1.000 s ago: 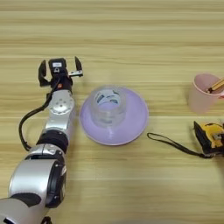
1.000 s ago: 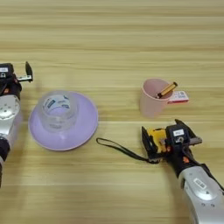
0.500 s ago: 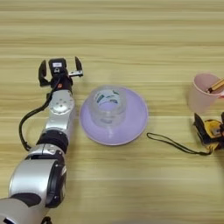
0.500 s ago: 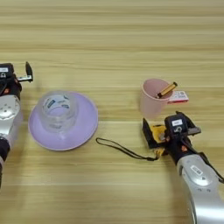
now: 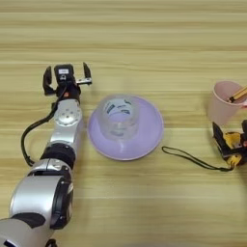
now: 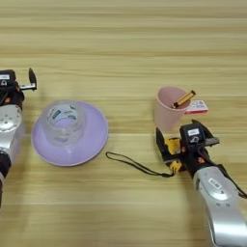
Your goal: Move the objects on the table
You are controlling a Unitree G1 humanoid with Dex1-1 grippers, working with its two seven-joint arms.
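A wide clear tape roll [image 5: 118, 118] stands on a purple plate [image 5: 150, 140] left of centre. My left gripper [image 5: 66, 77] hovers above the table just left of the plate, open, with nothing between its fingers. At the right, the yellow-and-black tape measure [image 6: 172, 147] lies on the table, its black cord [image 6: 137, 165] trailing left towards the plate. My right gripper [image 6: 183, 140] sits over the tape measure with its fingers spread wide on either side of it. Just beyond stands the pink cup [image 6: 169, 113] with a pencil [image 6: 184, 99] in it.
A small white-and-red item [image 6: 197, 106] lies behind the cup on its right. The wooden table [image 5: 144, 38] stretches bare across the far side and along the front.
My right gripper has moved a little away from me towards the cup, and the tape measure has shifted with it. The cord's far end, the plate and my left arm stayed put.
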